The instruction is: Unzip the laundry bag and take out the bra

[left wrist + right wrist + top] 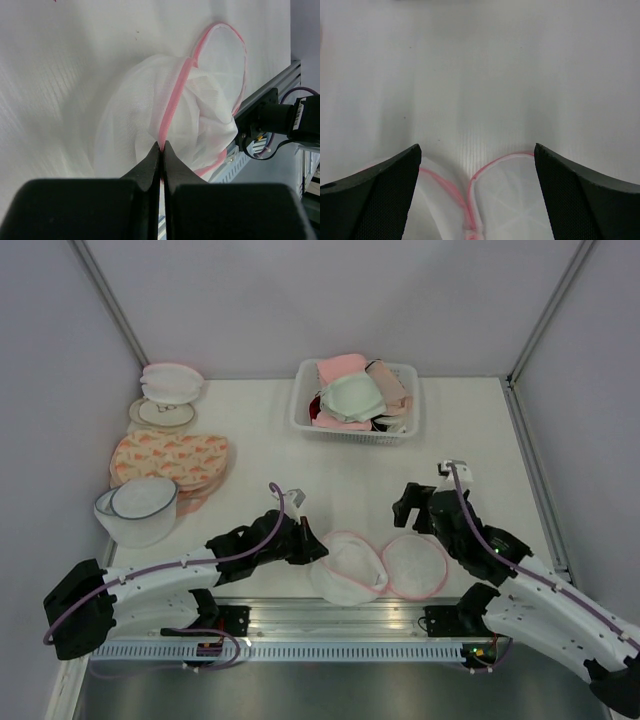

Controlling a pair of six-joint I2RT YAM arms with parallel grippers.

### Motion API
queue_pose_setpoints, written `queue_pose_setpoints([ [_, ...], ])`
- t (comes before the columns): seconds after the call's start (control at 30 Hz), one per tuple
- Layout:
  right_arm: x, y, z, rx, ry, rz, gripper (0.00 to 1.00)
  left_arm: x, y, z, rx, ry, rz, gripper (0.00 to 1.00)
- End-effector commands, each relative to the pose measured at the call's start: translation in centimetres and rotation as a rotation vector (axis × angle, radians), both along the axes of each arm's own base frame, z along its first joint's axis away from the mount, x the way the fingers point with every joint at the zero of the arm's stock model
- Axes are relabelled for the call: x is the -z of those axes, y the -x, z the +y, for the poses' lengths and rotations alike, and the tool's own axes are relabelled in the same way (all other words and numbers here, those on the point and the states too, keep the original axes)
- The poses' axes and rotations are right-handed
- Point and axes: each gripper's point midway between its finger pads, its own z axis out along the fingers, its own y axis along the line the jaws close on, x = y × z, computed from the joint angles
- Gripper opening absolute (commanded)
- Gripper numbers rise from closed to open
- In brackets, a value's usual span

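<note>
The laundry bag (pixel 415 566) lies unzipped near the table's front edge, its two pink-rimmed white mesh halves spread side by side. My left gripper (pixel 318 548) is shut on the pink rim (pixel 175 102) of the left, puffed-up half (pixel 130 130). Pale, almost white soft fabric (pixel 212 120) bunched inside that half looks like the bra; its cups do not show clearly. My right gripper (pixel 408 508) is open and empty, just behind the bag and apart from it. In the right wrist view the right gripper (pixel 476 148) spans the hinge (pixel 470 225) where the two halves meet.
A white basket (pixel 300 412) at the back holds pink and beige bras and one pale green one (pixel 350 395). At the left are flat orange-patterned bags (pixel 170 458), a blue-rimmed mesh dome (pixel 143 508) and other round bags (pixel 170 383). A metal rail (pixel 340 615) runs along the front edge.
</note>
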Motion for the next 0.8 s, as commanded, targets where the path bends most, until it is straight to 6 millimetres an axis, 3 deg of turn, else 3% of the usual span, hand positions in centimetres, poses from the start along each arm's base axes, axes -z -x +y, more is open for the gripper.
queue_pose_setpoints([
  [0.0,0.3,1.5,0.1,0.017,-0.112,0.036,0.98,-0.8,-0.6,-0.1,-0.028,0.032,-0.025,0.02],
  [0.17,4.7,3.2,-2.6,0.15,0.047,0.235,0.98,-0.4,-0.8,0.7,-0.07,0.014,-0.027,0.02],
  [0.23,5.9,3.6,-3.3,0.211,0.09,0.284,0.98,0.1,-0.9,2.1,-0.115,-0.03,-0.021,0.02],
  [0.3,7.0,3.8,-4.1,0.274,0.134,0.322,0.98,-1.1,-1.5,3.1,-0.173,-0.013,-0.052,0.02],
  [0.43,7.6,3.7,-3.7,0.29,0.101,0.307,0.98,-1.5,-1.6,5.2,-0.246,-0.018,-0.069,0.02],
  [0.57,7.9,4.0,-2.8,0.254,0.04,0.303,0.98,-1.5,-1.2,6.0,-0.264,0.009,-0.069,0.02],
  [0.77,11.7,6.0,-0.9,0.167,0.013,0.404,0.98,0.0,-0.6,6.0,-0.262,0.005,-0.026,0.02],
])
